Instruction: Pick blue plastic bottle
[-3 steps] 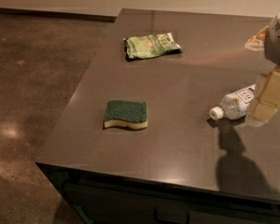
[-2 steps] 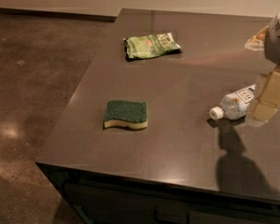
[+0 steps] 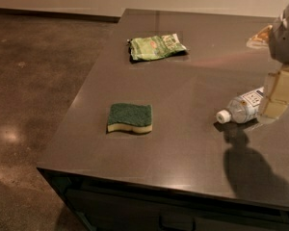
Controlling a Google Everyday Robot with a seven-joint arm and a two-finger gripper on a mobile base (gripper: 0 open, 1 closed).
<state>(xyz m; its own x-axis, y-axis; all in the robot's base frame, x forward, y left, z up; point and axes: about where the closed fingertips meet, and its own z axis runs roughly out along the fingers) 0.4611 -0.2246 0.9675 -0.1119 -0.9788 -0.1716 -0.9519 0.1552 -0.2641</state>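
Where the blue plastic bottle (image 3: 241, 109) lies, the gripper (image 3: 279, 99) hovers at its base (jaws' state unclear).

It looks like an office kitchenette or test kitchen: a dark counter (image 3: 183, 148) on a cabinet (image 3: 135, 208), a polished concrete floor (image 3: 33, 81), and a sponge (image 3: 130, 118) and snack bag (image 3: 156, 47) on top. The gripper (image 3: 278, 96) hangs over the counter's right side.

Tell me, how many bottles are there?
1. The blue plastic bottle lies on its side toward the right of the table, beside the tool. Another could hide behind the tool.
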